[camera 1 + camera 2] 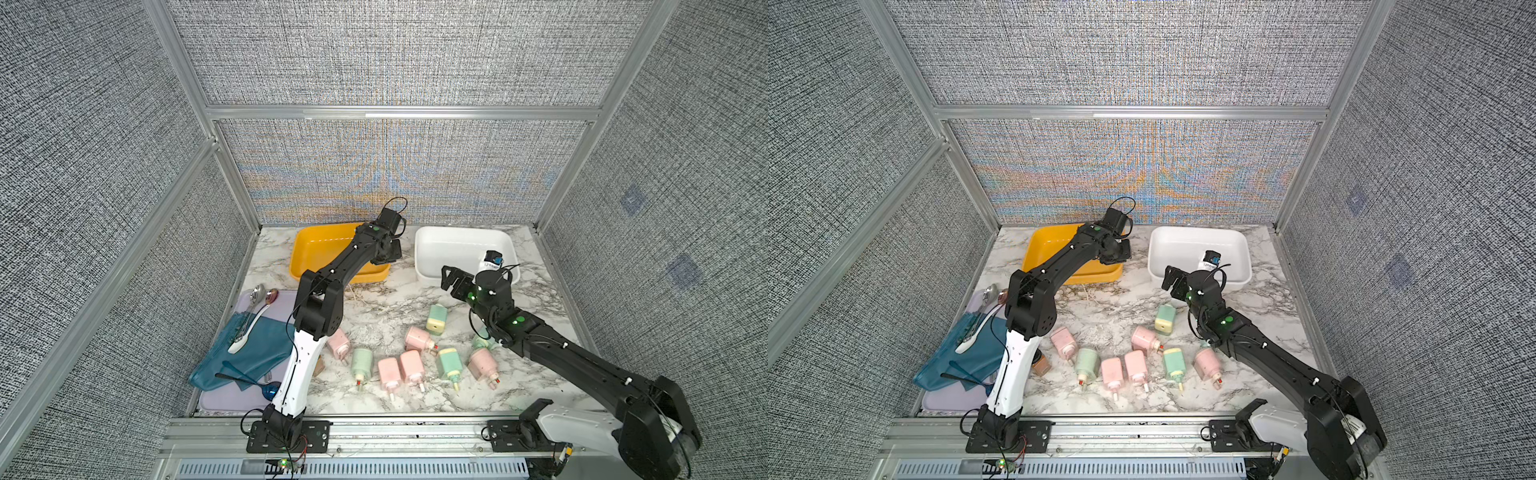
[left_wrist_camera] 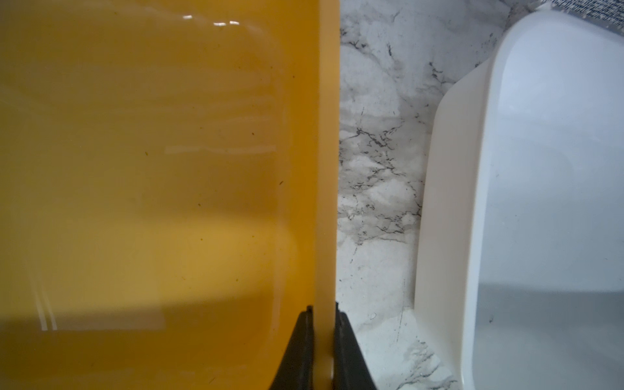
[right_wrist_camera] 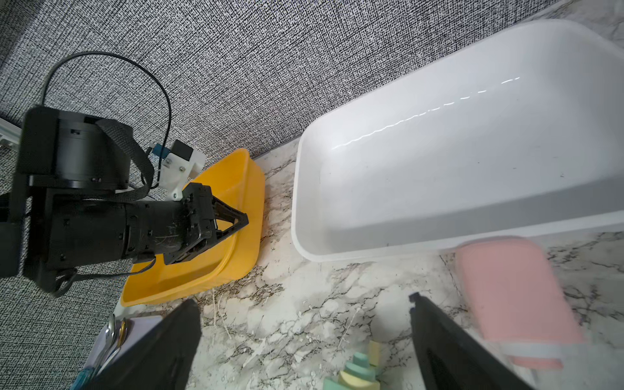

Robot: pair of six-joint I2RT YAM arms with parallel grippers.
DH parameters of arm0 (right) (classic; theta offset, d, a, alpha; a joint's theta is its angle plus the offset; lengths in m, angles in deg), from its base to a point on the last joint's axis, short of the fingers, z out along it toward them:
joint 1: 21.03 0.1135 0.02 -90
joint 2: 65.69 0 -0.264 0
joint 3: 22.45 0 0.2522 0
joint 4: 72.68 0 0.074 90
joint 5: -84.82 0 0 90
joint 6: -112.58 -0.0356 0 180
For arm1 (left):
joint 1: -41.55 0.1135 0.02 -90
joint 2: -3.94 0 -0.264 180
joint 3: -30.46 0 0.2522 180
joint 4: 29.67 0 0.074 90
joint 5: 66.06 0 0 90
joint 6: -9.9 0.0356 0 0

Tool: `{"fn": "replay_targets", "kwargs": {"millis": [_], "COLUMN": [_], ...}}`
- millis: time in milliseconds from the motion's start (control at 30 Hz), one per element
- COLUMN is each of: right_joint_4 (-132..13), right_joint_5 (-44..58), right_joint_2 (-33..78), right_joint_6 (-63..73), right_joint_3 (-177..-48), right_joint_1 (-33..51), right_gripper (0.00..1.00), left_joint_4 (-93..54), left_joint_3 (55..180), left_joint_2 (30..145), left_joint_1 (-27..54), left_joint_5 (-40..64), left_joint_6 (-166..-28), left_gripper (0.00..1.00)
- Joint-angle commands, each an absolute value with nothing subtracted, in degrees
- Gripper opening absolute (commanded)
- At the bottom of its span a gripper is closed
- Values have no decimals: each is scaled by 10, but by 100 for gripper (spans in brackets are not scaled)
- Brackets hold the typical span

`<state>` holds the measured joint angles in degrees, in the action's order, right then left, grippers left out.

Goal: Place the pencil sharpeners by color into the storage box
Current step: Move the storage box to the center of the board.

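Sharpeners [image 1: 389,372], both top views: pink x5, grn x4; yellow bin [image 1: 318,249], white bin [image 1: 453,245].

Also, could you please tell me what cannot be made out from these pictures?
Mint sharpener: mostly hidden under the right arm in both top views.
Brown jar: half covered by the left arm in a top view.
Pink sharpener: blurred in the right wrist view; its crank is unclear.
Yellow box, far right corner: hidden by the left gripper in both top views.
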<state>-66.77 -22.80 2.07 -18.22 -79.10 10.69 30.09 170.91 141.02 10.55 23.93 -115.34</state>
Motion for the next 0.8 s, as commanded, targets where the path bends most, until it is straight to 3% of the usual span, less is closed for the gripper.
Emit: {"fn": "replay_targets", "kwargs": {"millis": [0,233,433,667,767], "right_joint_4": [-668,-665,-670,-680,-681], "right_joint_5": [-220,-221,-202,-182,-178], "right_joint_2": [15,3,6,15,19], "right_joint_6": [-189,-188,-177,-166,-166], "right_joint_3": [-785,-776,-771,-771,-773], "right_joint_1": [103,98,96,93,93], "right_gripper": [99,99,99,99,99], "left_joint_4": [297,289,279,288,263], "left_joint_3": [1728,1756,1784,1778,1752], "left_joint_2": [1427,1455,1470,1441,1423], "left_joint_1": [97,88,80,80,79], "left_joint_5": [214,189,168,218,229], "left_joint_6": [-1173,-1176,-1170,-1131,-1122], "left_gripper": [4,21,26,34,55]}}
